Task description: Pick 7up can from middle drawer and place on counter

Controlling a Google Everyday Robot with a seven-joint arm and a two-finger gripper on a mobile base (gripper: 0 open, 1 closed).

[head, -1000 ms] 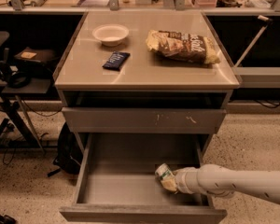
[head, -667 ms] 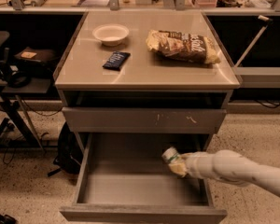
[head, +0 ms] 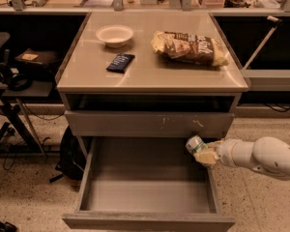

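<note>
One 7up can [head: 195,144] sits clamped in my pincer [head: 204,154] over the open drawer [head: 145,193] right wall, below the counter [head: 150,72] front-right corner; its label is unreadable.

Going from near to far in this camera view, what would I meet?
open drawer → gripper holding the soda can by that drawer's right wall → scratched drawer front → dark packet → white bowl on the counter
</note>
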